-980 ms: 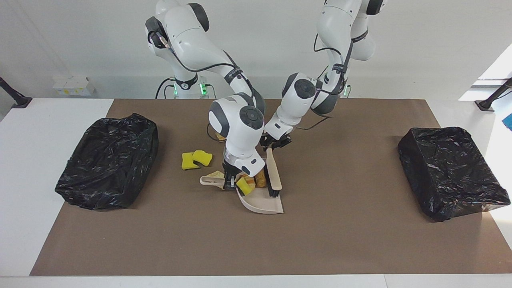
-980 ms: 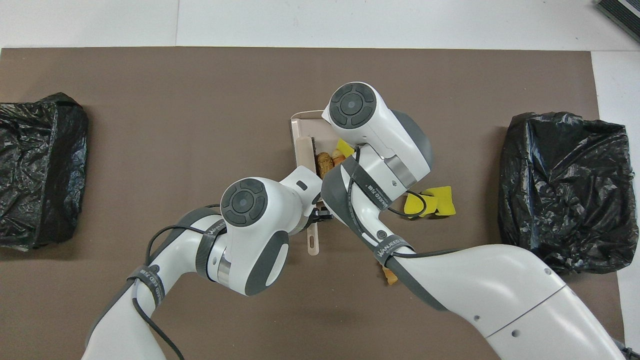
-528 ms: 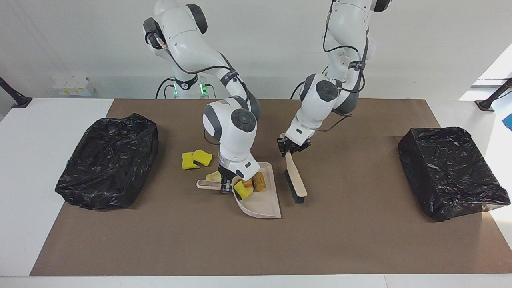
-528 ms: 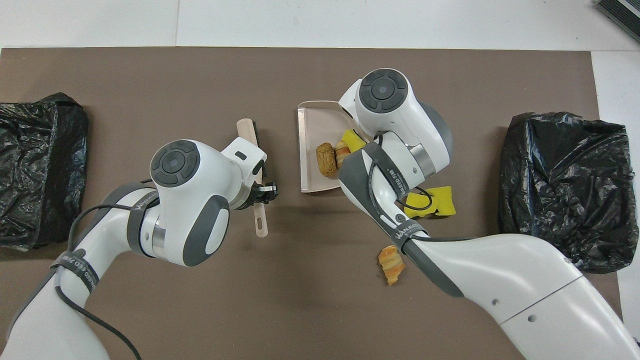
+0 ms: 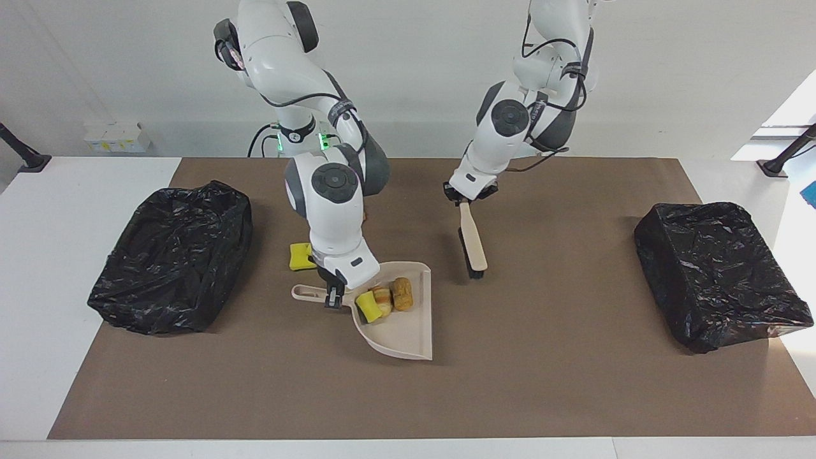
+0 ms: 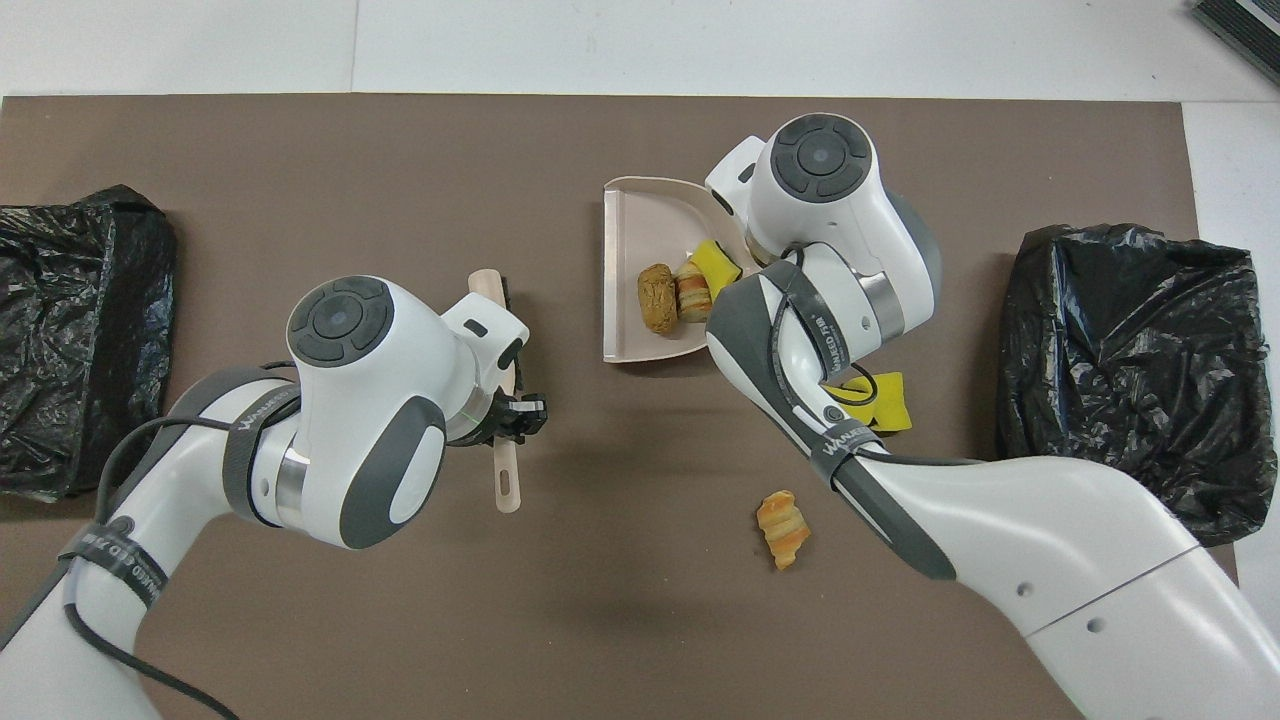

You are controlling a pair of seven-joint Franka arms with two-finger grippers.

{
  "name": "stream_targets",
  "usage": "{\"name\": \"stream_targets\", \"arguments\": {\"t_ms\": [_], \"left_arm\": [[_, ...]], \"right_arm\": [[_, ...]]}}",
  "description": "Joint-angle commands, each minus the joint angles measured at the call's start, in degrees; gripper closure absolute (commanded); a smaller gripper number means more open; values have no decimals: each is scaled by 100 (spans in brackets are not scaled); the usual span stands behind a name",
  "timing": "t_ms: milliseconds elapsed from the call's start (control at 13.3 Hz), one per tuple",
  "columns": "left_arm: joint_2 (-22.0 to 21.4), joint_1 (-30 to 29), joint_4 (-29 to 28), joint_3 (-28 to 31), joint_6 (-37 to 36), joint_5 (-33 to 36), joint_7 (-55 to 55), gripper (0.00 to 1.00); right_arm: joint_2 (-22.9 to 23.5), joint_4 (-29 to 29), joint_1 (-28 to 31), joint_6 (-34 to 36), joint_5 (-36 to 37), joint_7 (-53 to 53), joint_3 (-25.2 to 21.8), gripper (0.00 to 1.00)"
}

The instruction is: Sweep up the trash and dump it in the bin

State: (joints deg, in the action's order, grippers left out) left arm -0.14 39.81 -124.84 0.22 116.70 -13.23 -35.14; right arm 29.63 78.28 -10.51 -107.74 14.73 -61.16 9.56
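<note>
My right gripper (image 5: 331,294) is shut on the handle of a beige dustpan (image 5: 408,335), also in the overhead view (image 6: 640,215). In the pan lie three pieces of trash: a yellow sponge chunk (image 5: 366,305), a striped bread lump (image 5: 381,298) and a brown lump (image 5: 401,293). Two yellow sponge chunks (image 5: 298,256) lie on the mat beside the pan, nearer to the robots. A croissant-like lump (image 6: 783,527) lies nearer still. My left gripper (image 5: 470,194) is shut on the handle of a beige brush (image 5: 473,245), bristle end held up over the mat, apart from the pan.
A bin lined with a black bag (image 5: 172,255) stands at the right arm's end of the table. A second one (image 5: 717,274) stands at the left arm's end. A brown mat (image 5: 542,382) covers the table.
The left gripper drew the brush out of the dustpan, up and toward the left arm's end. The right gripper shifted the loaded dustpan toward the right arm's end.
</note>
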Motion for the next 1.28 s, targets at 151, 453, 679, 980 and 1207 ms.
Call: {"name": "stream_targets", "arguments": {"t_ms": [151,453,679,980,1207], "left_arm": [[-900,1035,-1735,39,1151,110,-1079,100],[-1084,1354,-2132,48,1575,110,-1628,100],[-1050,1275,-2177,57,1787,110,-1489,63],[-778,653,-1634,74,1550,119,-1356,0],[-567,-173,-1106,92,1252,128,1,0]], "right_arm": [[-1160,776,917,736,-146,-1150,63,100],[-1949,1520,1822,957,90,-1669,46,100],[-2495,2049,2420,904,310,-2346,46,100],[-3216,3129,3325,204,557,-3048,37,100],[-3638,3842,3819,-500,872,-3201,11,100]]}}
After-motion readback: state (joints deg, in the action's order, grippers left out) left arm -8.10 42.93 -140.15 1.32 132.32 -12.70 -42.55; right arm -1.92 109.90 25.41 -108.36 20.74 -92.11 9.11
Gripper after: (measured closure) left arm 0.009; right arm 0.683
